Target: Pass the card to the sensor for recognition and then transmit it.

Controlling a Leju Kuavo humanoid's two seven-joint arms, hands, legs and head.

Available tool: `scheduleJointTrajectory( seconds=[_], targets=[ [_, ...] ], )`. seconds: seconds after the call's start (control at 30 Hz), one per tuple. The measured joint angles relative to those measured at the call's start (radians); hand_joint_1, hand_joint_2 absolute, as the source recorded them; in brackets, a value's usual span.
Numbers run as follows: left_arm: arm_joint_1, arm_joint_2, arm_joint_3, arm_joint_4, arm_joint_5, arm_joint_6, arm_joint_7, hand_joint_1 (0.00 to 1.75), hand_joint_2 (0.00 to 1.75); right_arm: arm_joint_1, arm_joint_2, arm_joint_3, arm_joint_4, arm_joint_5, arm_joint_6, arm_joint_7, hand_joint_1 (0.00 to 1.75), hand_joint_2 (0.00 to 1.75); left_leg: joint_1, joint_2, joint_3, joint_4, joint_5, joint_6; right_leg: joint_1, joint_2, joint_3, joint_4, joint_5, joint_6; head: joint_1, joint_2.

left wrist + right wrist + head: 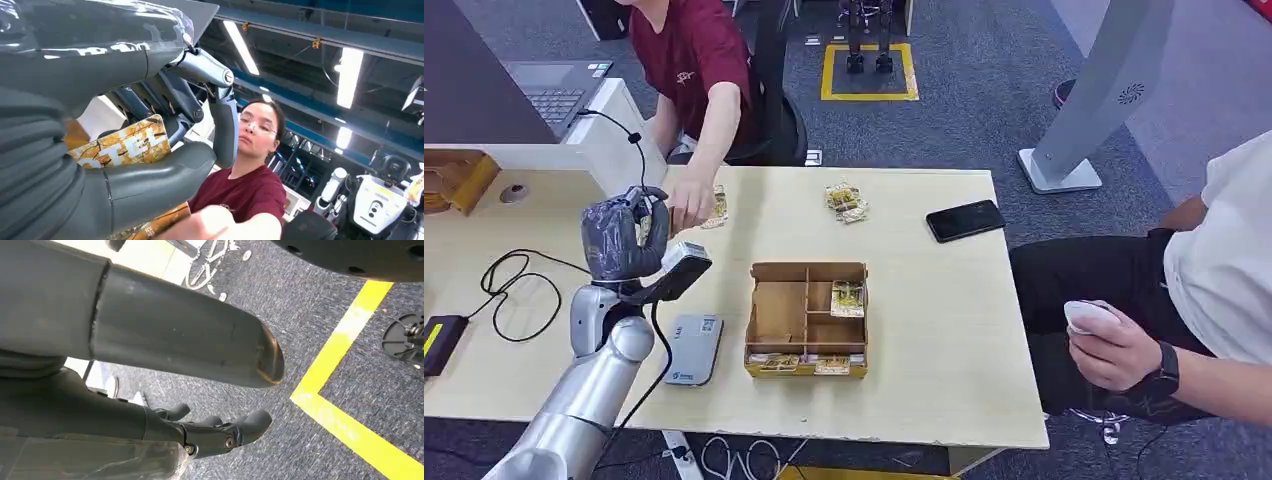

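Left hand (624,238), grey and plastic-wrapped, raised over the pale wooden table (924,330), fingers and thumb pinching one glossy yellow-brown printed card (122,145). A person's hand (690,205) in a maroon sleeve touches it from the far side. Right hand (220,432) hangs over grey carpet, fingers loosely apart, holding nothing. One black wrist camera (682,266) just beside the left hand. One grey flat card reader (693,349). One brown cardboard divided tray (807,320) with cards inside. Two loose card piles, one black phone (965,220).
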Motion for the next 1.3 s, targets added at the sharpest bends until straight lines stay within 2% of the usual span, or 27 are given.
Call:
scheduleJointTrajectory(
  seconds=[0.13, 0.17, 0.4, 0.5, 0.7, 0.87, 0.97, 1.07, 1.23, 1.3],
  targets=[
    [0.0, 0.0, 0.0, 0.003, -0.002, 0.0, -0.005, 1.75, 1.75, 0.0, 0.0, 0.002, 0.0, 0.0, 0.001, 0.0, 0.0, 0.0, 0.0, 0.0, 0.0, 0.0, 0.0, 0.0, 0.0, 0.0, 0.0, 0.0, 0.0, 0.0, 0.0, 0.0],
    [0.0, 0.0, 0.0, 0.003, 0.003, 0.0, -0.006, 0.0, 1.75, 0.0, 0.0, 0.002, 0.0, 0.0, 0.001, 0.0, 0.0, 0.0, 0.0, 0.0, 0.0, 0.0, 0.0, 0.0, 0.0, 0.0, 0.0, 0.0, 0.0, 0.0, 0.0, 0.0],
    [0.0, 0.0, 0.0, 0.008, 0.102, -0.005, -0.009, 0.0, 1.75, 0.0, 0.0, 0.003, 0.0, 0.0, 0.001, 0.0, 0.0, 0.0, 0.0, 0.0, 0.0, 0.0, 0.0, 0.0, 0.0, 0.0, 0.0, 0.0, 0.0, 0.0, 0.0, 0.0],
    [0.0, 0.0, -0.001, 0.008, 0.136, -0.021, 0.01, 0.0, 1.75, 0.0, 0.0, 0.003, 0.0, -0.001, 0.0, 0.0, 0.0, 0.0, 0.0, 0.0, 0.0, 0.0, 0.0, 0.0, 0.0, 0.0, 0.0, 0.0, 0.0, 0.0, 0.0, 0.0],
    [0.002, 0.0, -0.001, 0.002, 0.323, -0.197, 0.034, 0.0, 1.75, 0.0, 0.0, 0.003, 0.0, -0.006, -0.002, 0.0, 0.0, 0.0, 0.0, 0.0, 0.0, 0.0, 0.0, 0.0, 0.0, 0.0, 0.0, 0.0, 0.0, 0.0, 0.0, 0.0],
    [0.032, 0.006, -0.005, -0.057, 0.389, -0.316, 0.049, 0.0, 1.75, 0.002, 0.0, 0.003, 0.0, -0.023, -0.001, 0.0, 0.0, 0.0, 0.0, 0.0, 0.0, 0.0, 0.0, 0.0, 0.0, 0.0, 0.0, 0.0, 0.0, 0.0, 0.0, 0.0],
    [0.086, 0.02, -0.037, -0.145, 0.401, -0.412, 0.047, 0.0, 1.75, 0.003, 0.0, 0.003, 0.0, -0.034, 0.0, 0.0, 0.0, 0.0, 0.0, 0.0, 0.0, 0.0, 0.0, 0.0, 0.0, 0.0, 0.0, 0.0, 0.0, 0.0, 0.0, 0.0],
    [0.138, 0.03, -0.068, -0.217, 0.401, -0.426, 0.048, 0.0, 1.75, 0.004, 0.0, 0.002, 0.0, -0.037, 0.001, 0.0, 0.0, 0.0, 0.0, 0.0, -0.001, 0.0, 0.0, 0.0, 0.0, 0.0, -0.001, 0.0, 0.0, 0.0, 0.0, 0.0],
    [0.162, 0.042, -0.087, -0.271, 0.402, -0.43, 0.053, 0.0, 1.75, 0.004, -0.001, 0.001, 0.0, -0.037, 0.002, 0.0, 0.0, 0.0, 0.0, 0.0, -0.001, 0.0, 0.0, 0.0, 0.0, 0.0, -0.001, 0.0, 0.0, 0.0, 0.0, 0.0],
    [0.17, 0.051, -0.101, -0.287, 0.354, -0.436, 0.029, 0.0, 1.75, 0.004, -0.002, 0.0, 0.0, -0.039, 0.002, 0.002, 0.0, 0.0, 0.0, 0.0, -0.001, 0.0, 0.0, 0.0, 0.0, 0.0, -0.001, 0.0, 0.0, 0.0, 0.0, 0.0]
  ],
)
